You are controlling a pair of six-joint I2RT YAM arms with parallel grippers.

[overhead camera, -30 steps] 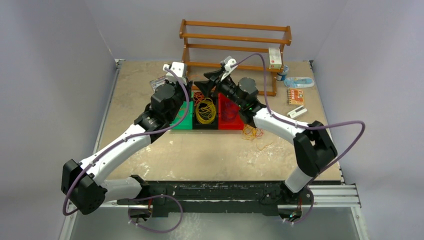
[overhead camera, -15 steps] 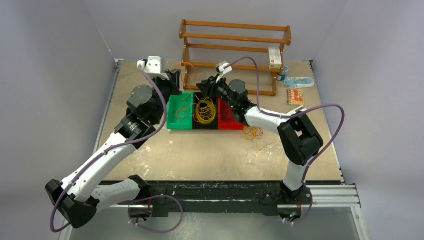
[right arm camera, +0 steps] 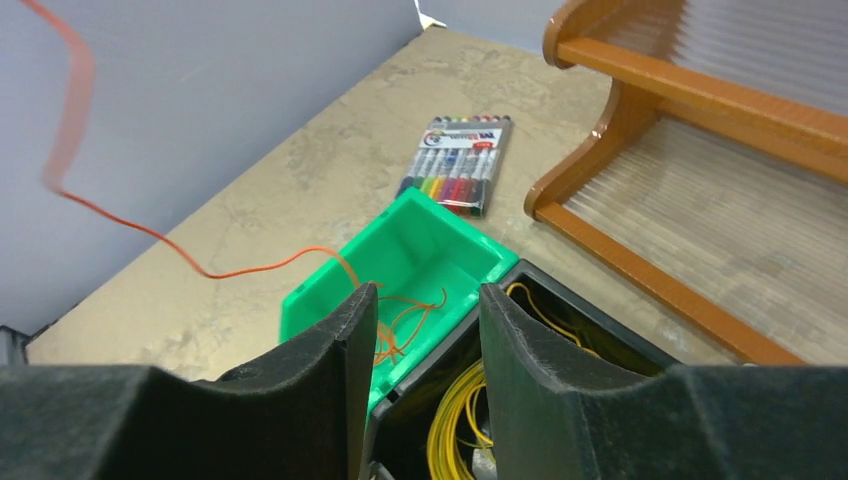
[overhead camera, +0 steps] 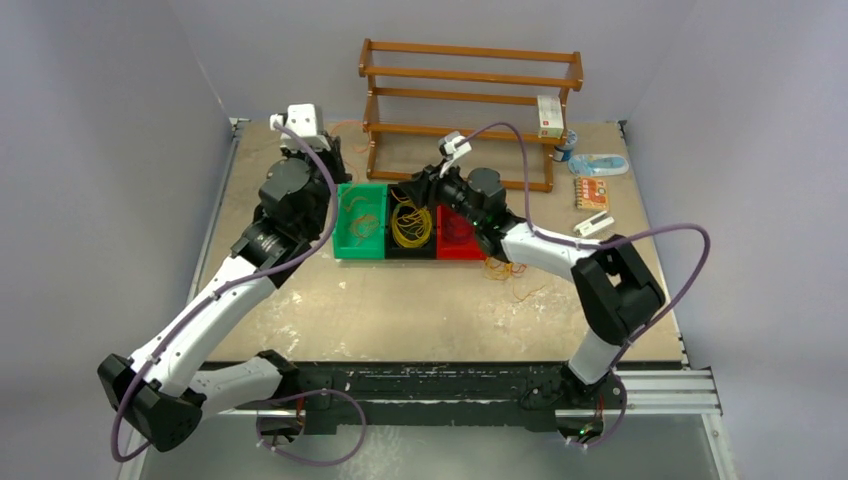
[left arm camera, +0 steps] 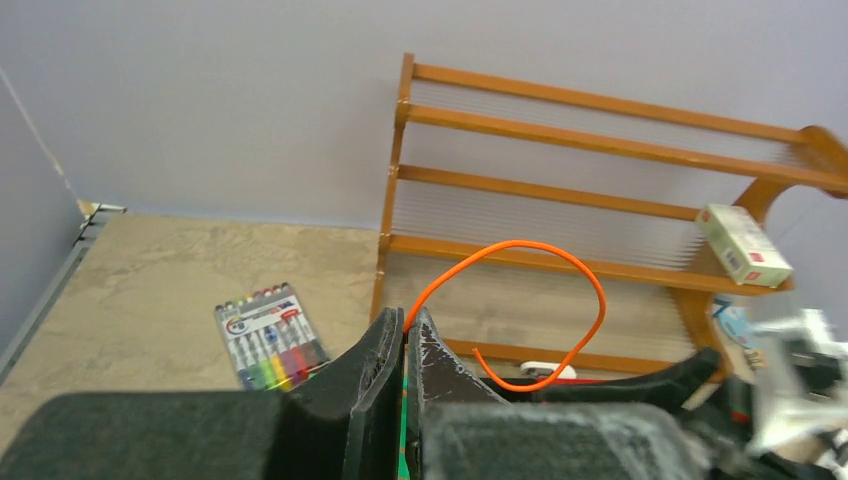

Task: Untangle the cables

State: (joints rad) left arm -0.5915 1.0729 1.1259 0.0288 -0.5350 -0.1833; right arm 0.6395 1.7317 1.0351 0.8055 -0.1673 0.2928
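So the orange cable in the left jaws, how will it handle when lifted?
Probably springy rather than limp: the orange cable holds an open arc beyond the left gripper, jaws shut on it. Likely light, being so thin. It seems to trail into the green bin among orange loops, so it may drag them.

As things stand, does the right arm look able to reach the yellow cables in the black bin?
Probably yes: the right pincer is held level, part open, well above the yellow cables in the black bin, with nothing between them.
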